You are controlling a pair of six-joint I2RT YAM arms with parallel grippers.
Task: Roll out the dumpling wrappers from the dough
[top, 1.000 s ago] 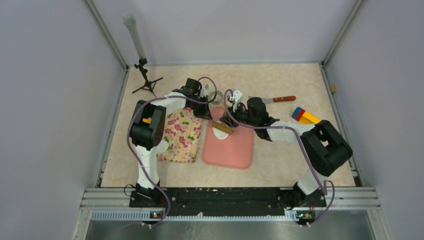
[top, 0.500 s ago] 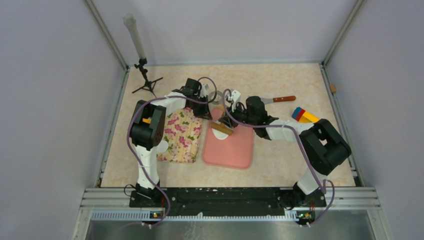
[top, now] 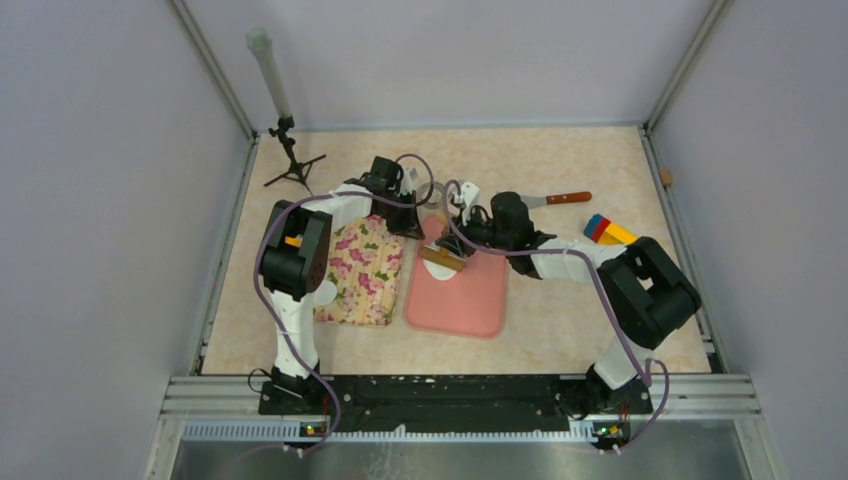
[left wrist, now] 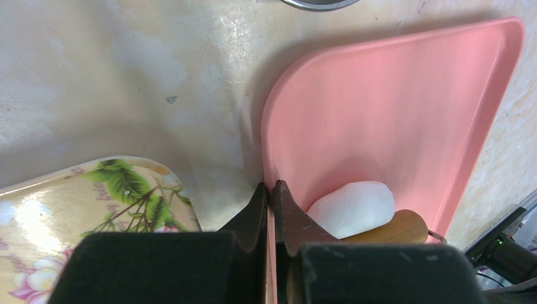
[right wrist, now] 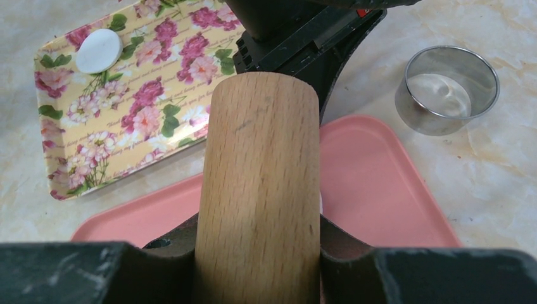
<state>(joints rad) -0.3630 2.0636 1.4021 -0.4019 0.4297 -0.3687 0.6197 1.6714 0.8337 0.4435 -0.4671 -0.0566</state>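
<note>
The dough point(left wrist: 351, 208) is a soft white lump on the pink board point(left wrist: 405, 107), near its left edge. My left gripper point(left wrist: 270, 190) is shut on the board's left rim, which is pinched between the jaws; in the top view it point(top: 415, 228) sits at the board's far left corner. My right gripper point(right wrist: 256, 221) is shut on the wooden rolling pin point(right wrist: 259, 183) and holds it over the board point(top: 460, 295), its end touching the dough point(left wrist: 387, 227). One dumpling wrapper point(right wrist: 99, 50), a small white disc, lies on the floral tray point(right wrist: 139, 120).
The metal ring cutter point(right wrist: 447, 88) stands on the table just beyond the board. The floral tray point(top: 362, 270) lies left of the board. A brown-handled tool point(top: 560, 198) and coloured blocks point(top: 608, 230) lie at the right. A small black tripod point(top: 292, 160) stands at the back left.
My right arm has shifted slightly left with the rolling pin over the dough. The left gripper has stayed on the board's rim.
</note>
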